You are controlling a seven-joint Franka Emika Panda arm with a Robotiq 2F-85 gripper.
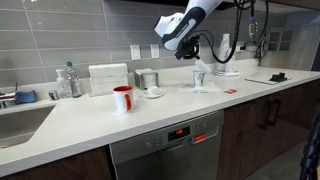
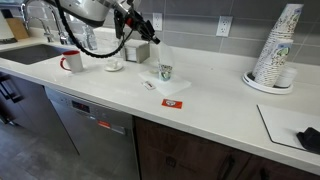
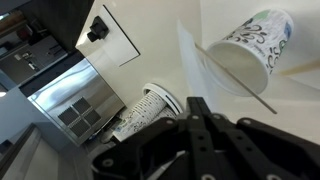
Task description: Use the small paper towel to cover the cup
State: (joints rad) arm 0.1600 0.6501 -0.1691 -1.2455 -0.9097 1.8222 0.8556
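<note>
Clenched jaws of the gripper [image 3: 196,108] pinching the top of the towel [image 2: 160,56], above the cup [image 2: 165,71], slightly toward the mug [image 2: 72,62]. Slanting stiffly from there down to the cup's side; cannot tell whether touching the rim. Standing upright on the bench [image 2: 225,112], about midway between wall and front edge. Open room all round the cup: red card [image 2: 172,102] near, on the front-edge side; mug and saucer cup [image 2: 114,66] well apart; cup stack [image 2: 278,45] well apart on the opposite side.
</note>
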